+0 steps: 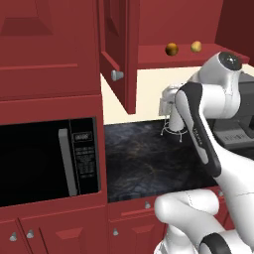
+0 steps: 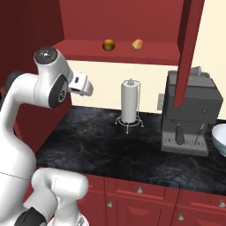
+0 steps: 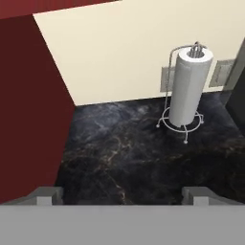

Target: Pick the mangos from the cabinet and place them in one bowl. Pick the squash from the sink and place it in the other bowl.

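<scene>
Two mangos [image 2: 108, 44] [image 2: 137, 44] are seen on the open cabinet [image 2: 132, 53] shelf, upper centre; the gripper [image 3: 122, 194] is spread open, empty, over the counter [image 3: 139, 153].

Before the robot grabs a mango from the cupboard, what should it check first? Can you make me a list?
1. Cupboard door open: ok, it is swung wide and the shelf shows.
2. Both mangos on the shelf: ok, the darker mango and the yellow mango sit side by side, apart.
3. Claw open and empty: ok, its tips stand wide with nothing between them.
4. Claw aimed at the mangos: not ok, it looks down at the counter and the paper towel roll.
5. Bowl ready: cannot tell, just its edge peeks in beside the coffee machine.
</scene>
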{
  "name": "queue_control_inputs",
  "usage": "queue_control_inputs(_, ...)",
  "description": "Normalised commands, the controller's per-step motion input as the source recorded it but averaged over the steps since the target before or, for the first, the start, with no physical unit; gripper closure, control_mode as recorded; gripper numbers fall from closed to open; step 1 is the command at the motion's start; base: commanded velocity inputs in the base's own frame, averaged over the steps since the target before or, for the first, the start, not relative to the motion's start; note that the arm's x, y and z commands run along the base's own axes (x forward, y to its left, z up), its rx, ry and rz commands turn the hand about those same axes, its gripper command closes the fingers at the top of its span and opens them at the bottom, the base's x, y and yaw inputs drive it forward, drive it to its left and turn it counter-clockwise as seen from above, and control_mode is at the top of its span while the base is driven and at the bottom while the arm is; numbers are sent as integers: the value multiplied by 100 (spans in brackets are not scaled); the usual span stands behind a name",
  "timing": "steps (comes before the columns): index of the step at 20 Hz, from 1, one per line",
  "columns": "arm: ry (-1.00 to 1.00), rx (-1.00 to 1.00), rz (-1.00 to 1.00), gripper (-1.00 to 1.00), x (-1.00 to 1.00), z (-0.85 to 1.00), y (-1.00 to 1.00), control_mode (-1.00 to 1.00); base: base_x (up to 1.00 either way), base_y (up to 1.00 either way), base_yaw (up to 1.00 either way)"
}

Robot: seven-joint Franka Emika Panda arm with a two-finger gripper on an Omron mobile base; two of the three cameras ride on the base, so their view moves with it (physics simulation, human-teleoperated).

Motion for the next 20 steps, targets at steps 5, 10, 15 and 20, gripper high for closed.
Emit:
queue_control_inputs(5,-14,1,-11,-100,-1,55,-8,-100,0,0,0)
queue_control_inputs(10,-13,0,-12,-100,0,55,-8,-100,0,0,0)
queue_control_inputs(15,-12,0,-12,-100,4,49,-7,-100,0,0,0)
queue_control_inputs(20,-7,1,-14,-100,21,38,-4,-100,0,0,0)
